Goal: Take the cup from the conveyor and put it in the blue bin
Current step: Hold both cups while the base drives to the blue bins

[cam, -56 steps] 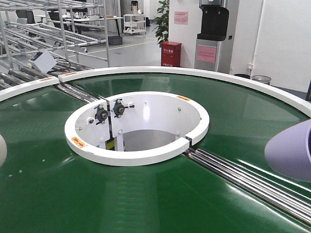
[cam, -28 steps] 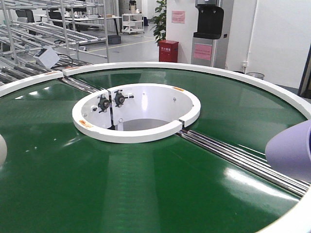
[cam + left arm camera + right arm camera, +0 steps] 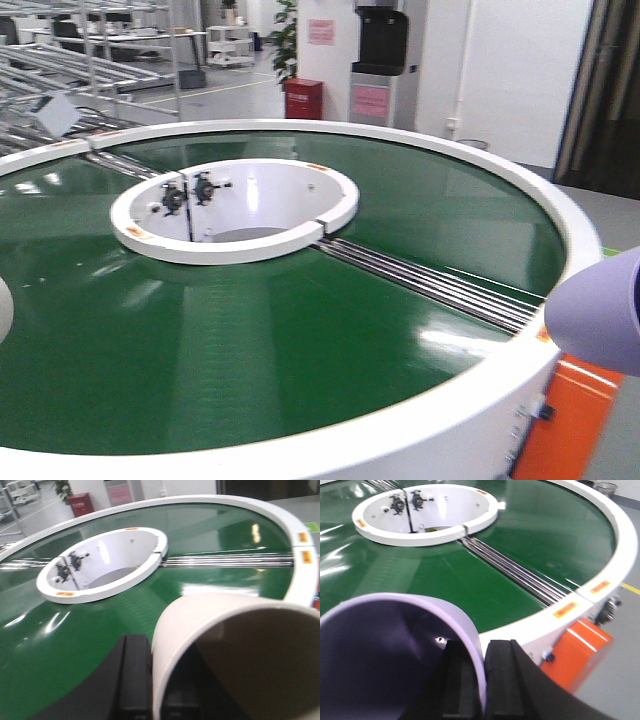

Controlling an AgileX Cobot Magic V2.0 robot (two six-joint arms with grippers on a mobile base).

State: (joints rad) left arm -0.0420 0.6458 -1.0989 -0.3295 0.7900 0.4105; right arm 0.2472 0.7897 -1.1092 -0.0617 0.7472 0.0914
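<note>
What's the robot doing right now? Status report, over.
Left tool shut on cream cup. Right tool shut on lavender cup. No other cups on conveyor; blue bin not in view. Nothing seen in the way.

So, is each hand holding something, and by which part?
Yes. The left hand grips a cream-white round cup by its wall at the rim; the right hand grips a pale purple round cup likewise.
</note>
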